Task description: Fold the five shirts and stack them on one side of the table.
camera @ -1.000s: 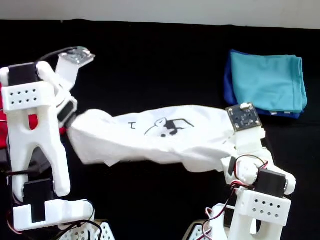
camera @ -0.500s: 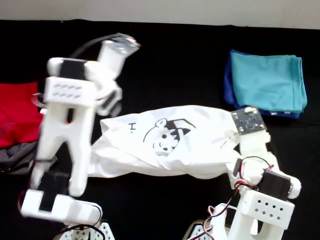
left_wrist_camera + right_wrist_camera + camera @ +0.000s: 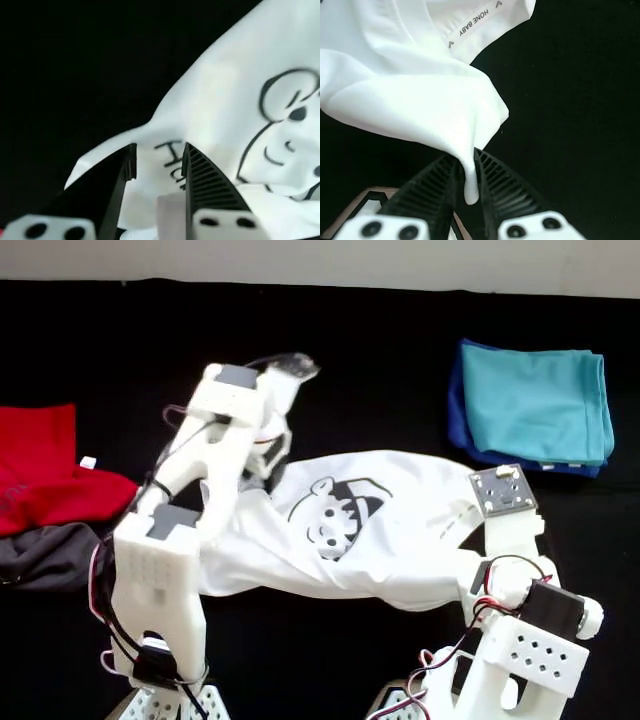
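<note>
Closest to the camera, the right gripper (image 3: 467,175) is pinching a bunched fold of the white shirt (image 3: 390,540) at that arm's end of it, jaws pressed tight on the cloth. The shirt itself is lying across the middle of the bench (image 3: 380,360), rumpled and sagging, cartoon print facing up. So I'm reading it as mid-fold at best, nowhere near a tidy rectangle.

At its other end, the left gripper (image 3: 157,150) is sitting right on the cloth. Honestly can't tell if it's clamping the shirt or just hovering loose over it.

Off to the left arm's side, a red shirt (image 3: 40,470) is lying crumpled on top of a dark grey shirt (image 3: 40,555). Both are looking unfolded and are waiting their turn.

At the far corner on the right arm's side, a turquoise shirt (image 3: 535,400) is sitting folded on a blue shirt (image 3: 458,410), edges roughly lined up.

So I'm calling it two of five done and stacked. One is being worked on and two are waiting, and all three need to end up on that far pile.
</note>
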You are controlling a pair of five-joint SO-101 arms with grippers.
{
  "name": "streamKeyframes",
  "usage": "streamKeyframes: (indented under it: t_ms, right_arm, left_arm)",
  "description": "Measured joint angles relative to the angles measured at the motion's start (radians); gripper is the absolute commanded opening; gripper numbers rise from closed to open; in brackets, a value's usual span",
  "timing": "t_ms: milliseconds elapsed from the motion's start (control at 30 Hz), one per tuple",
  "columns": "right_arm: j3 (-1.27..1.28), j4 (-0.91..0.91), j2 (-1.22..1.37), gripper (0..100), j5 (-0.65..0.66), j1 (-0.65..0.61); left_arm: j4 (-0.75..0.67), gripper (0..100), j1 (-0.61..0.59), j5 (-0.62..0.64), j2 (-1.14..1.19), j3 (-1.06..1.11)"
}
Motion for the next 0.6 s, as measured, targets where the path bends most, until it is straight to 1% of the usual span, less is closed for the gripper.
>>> streamKeyframes:
  t_ms: [100,200,333,467,600]
  right_arm:
    - [0.000,0.000,0.000,0.6,0.000,0.000]
    - [0.000,0.000,0.000,0.6,0.009,0.021]
    - [0.000,0.000,0.000,0.6,0.066,0.086]
    - [0.000,0.000,0.000,0.6,0.114,0.157]
    - [0.000,0.000,-0.064,0.6,0.117,0.175]
  left_arm:
    - [0.060,16,-0.086,-0.011,0.006,-0.029]
    - [0.094,16,-0.155,-0.083,0.020,-0.006]
    - [0.127,11,-0.241,-0.130,0.020,0.034]
    - [0.210,9,-0.288,-0.187,0.020,0.054]
    - [0.272,9,-0.324,-0.203,0.018,0.054]
